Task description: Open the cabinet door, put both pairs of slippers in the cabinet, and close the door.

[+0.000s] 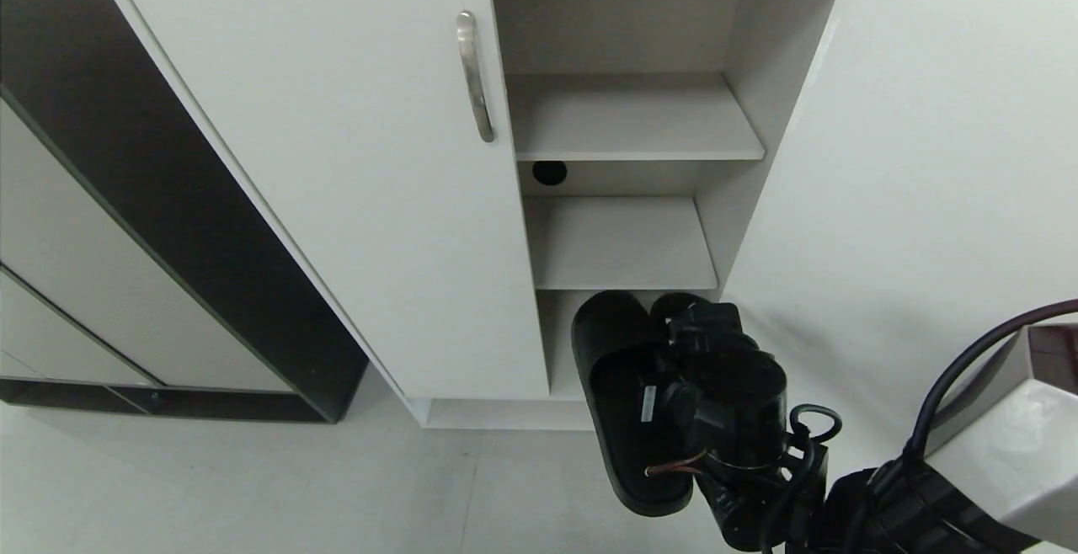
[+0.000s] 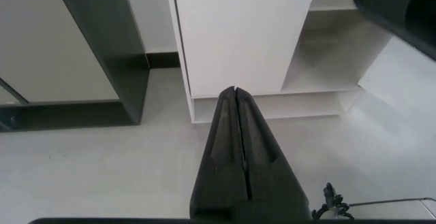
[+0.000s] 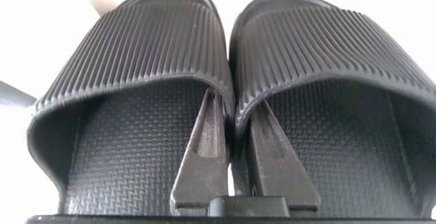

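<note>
My right gripper (image 1: 674, 343) is shut on a pair of black slippers (image 1: 627, 386), held in the air just in front of the cabinet's lowest open compartment (image 1: 560, 343). In the right wrist view its fingers (image 3: 204, 156) pinch the two inner straps of the black slippers (image 3: 163, 67) together, one finger inside each slipper. The right cabinet door (image 1: 909, 158) stands swung open; the left door (image 1: 337, 158) with its metal handle (image 1: 474, 74) is closed. My left gripper (image 2: 236, 115) is shut with nothing in it, well above the floor, back from the cabinet. The toe of the held slippers (image 2: 402, 13) shows in the left wrist view.
Two bare white shelves (image 1: 632, 120) (image 1: 619, 242) sit inside the open side, with a round hole (image 1: 549, 173) in the back wall. A dark panel (image 1: 168, 200) stands left of the cabinet. Pale floor (image 1: 253, 487) lies open in front.
</note>
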